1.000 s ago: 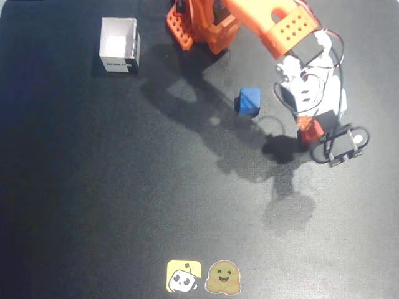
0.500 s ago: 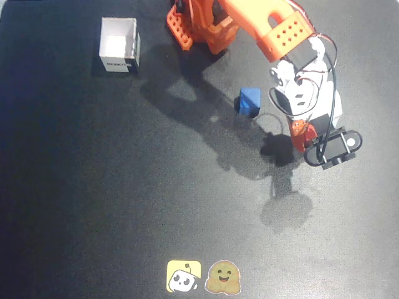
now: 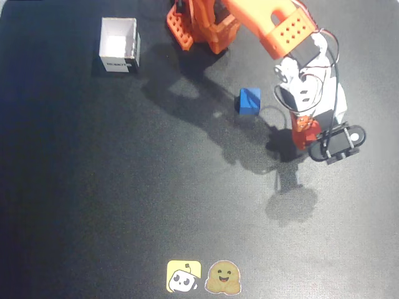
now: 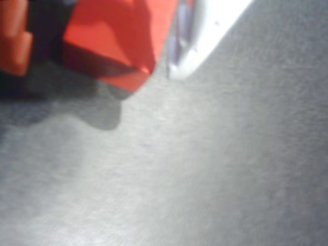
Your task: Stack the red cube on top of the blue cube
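Note:
In the overhead view the blue cube (image 3: 249, 101) rests on the black table, right of centre. My gripper (image 3: 307, 132) hangs to its right and slightly nearer the front, part open around the red cube (image 3: 305, 133). In the wrist view the red cube (image 4: 110, 38) sits at the upper left between an orange finger (image 4: 13, 41) and a white finger (image 4: 205, 31). It casts a shadow on the mat and rests on the surface. My gripper (image 4: 107, 48) is a few cube widths away from the blue cube.
A white open box (image 3: 118, 45) stands at the back left. The orange arm base (image 3: 199, 22) is at the back centre. Two stickers (image 3: 202, 277) lie near the front edge. Black mat (image 3: 124, 187) stretches across the left and front.
The gripper came down slightly and opened around the red cube. The blue cube has not moved.

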Robot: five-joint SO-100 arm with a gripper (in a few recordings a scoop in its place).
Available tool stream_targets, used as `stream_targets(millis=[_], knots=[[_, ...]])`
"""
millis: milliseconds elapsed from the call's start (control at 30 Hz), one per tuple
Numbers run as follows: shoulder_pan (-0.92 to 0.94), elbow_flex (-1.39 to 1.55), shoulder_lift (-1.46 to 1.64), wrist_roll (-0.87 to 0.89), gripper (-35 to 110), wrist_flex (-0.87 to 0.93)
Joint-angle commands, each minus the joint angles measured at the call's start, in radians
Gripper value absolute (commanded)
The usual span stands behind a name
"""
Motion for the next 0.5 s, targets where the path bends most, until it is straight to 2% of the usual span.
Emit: stream_targets(millis=[0,467], knots=[[-0.031,0.008,0.008,0.023,21,-0.037],[-0.055,0.055,-0.038,0.046,22,-0.074]])
